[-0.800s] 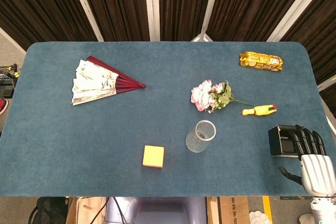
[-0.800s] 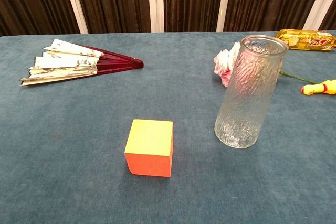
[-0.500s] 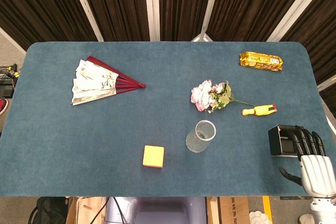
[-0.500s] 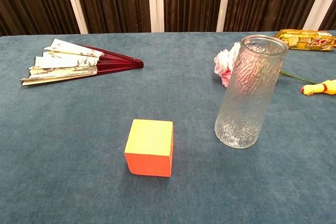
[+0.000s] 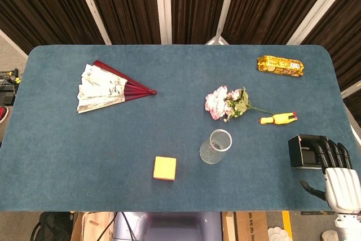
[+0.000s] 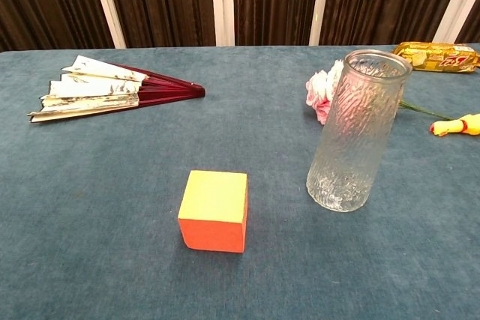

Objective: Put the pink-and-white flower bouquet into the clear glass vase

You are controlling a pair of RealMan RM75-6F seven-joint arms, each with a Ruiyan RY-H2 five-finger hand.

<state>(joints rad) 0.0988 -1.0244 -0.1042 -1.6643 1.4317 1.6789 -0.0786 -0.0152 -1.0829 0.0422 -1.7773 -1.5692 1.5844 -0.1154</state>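
Right now the pink-and-white flower bouquet lies flat on the blue table, blooms toward the robot's left and its thin stem trailing toward a yellow rubber chicken toy just beside it. That sideways lie leaves the stem exposed, probably the easiest part to pinch. The clear glass vase stands upright, mouth open to the ceiling, near the bouquet on the robot's side, so the carry should be brief. In the chest view the vase partly hides the blooms.

Only the right hand shows, at the near right edge, fingers straight, slightly apart and holding nothing, their tips over a small black box. It sits well apart from the flowers; I'd judge the reach hasn't begun. No left hand appears in either view.

Elsewhere: a folding fan, an orange-and-yellow cube, a gold snack packet.
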